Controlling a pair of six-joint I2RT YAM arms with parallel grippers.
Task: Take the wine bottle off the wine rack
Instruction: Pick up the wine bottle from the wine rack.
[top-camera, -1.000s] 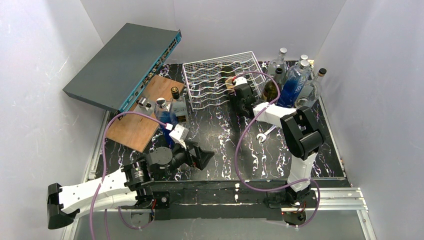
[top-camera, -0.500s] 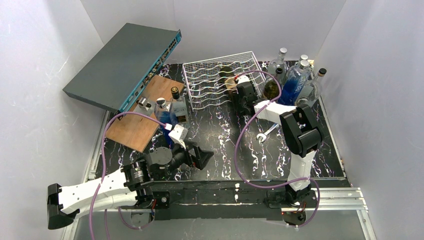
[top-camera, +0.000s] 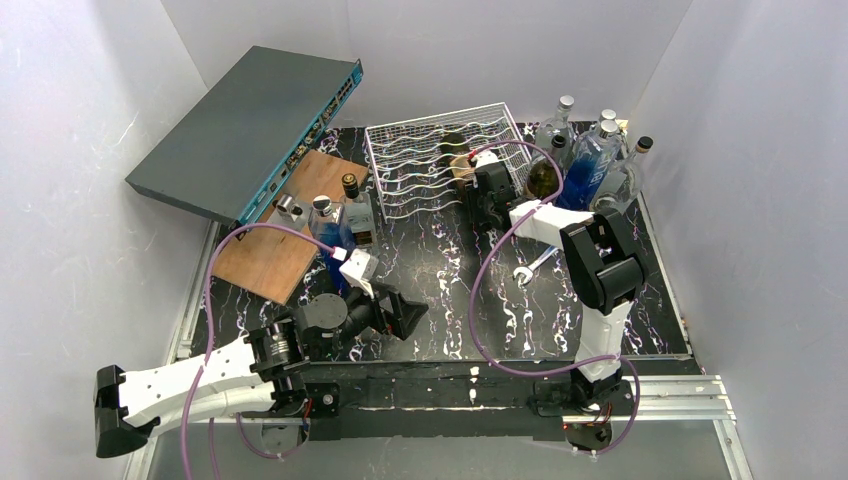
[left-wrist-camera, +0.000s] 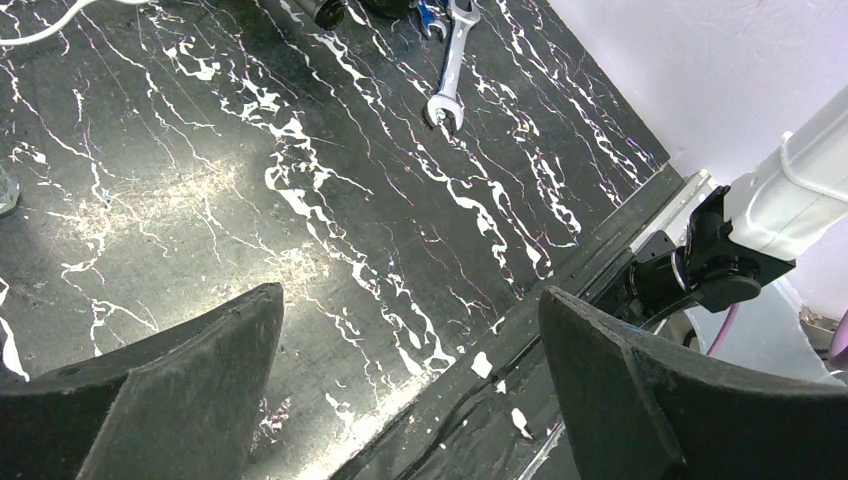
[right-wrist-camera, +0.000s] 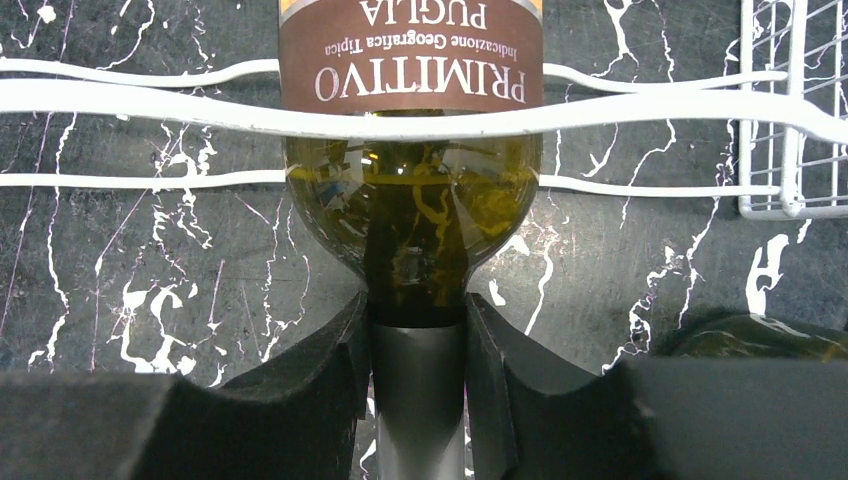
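The white wire wine rack (top-camera: 430, 160) stands at the back middle of the table. A dark green wine bottle (top-camera: 457, 158) with a brown label lies in one of its right cradles. In the right wrist view the wine bottle (right-wrist-camera: 412, 190) rests under the rack's white wires (right-wrist-camera: 150, 100), neck towards the camera. My right gripper (right-wrist-camera: 417, 345) is shut on the bottle's grey-foiled neck; it shows at the rack's front in the top view (top-camera: 487, 190). My left gripper (top-camera: 405, 312) is open and empty, well above the table at the near left; its fingers (left-wrist-camera: 200, 370) frame bare tabletop.
A grey network switch (top-camera: 250, 125) leans at the back left above a wooden board (top-camera: 290, 240) with small bottles (top-camera: 340, 215). Several clear and blue bottles (top-camera: 595, 155) stand right of the rack. A wrench (top-camera: 530, 268) lies on the black marbled table (top-camera: 440, 290), also in the left wrist view (left-wrist-camera: 450, 75).
My right gripper has hardly moved, but has closed on the bottle's neck. The left arm has not moved.
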